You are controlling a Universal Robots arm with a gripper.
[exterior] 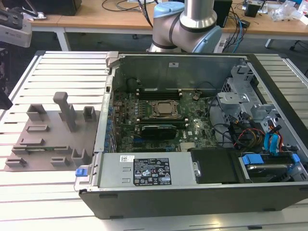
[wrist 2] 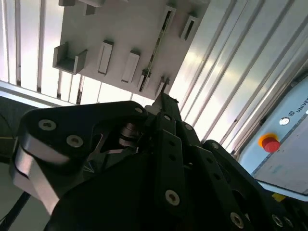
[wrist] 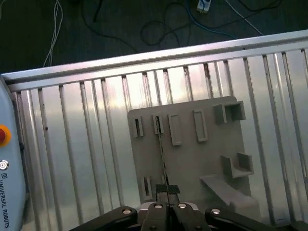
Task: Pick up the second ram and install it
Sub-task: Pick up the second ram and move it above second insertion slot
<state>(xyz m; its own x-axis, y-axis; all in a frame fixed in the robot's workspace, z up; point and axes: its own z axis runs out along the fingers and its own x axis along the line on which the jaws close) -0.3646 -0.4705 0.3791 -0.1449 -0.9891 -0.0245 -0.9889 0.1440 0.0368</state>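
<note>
Slatted worktop bears a parts holder and an opened computer: a silver ribbed aluminium worktop (exterior: 57,72) carries a flat grey plastic holder plate (exterior: 45,144), studded with raised pockets and posts, towards the exterior view's left. Just beside the plate, towards the exterior view's right, a large dark-grey desktop computer case (exterior: 192,197) lies on its side with its cover off. In the first wrist view the plate lies flat across the slats, near the worktop's raised edge rail (wrist: 144,62).

Open computer case (exterior: 192,197) lying on a slatted metal table (exterior: 38,207), motherboard (exterior: 126,107) and CPU socket (exterior: 162,109) exposed. Grey fixture plate (exterior: 48,137) just beside it on the exterior view's left. Robot arm (exterior: 197,19) behind the case.
</note>
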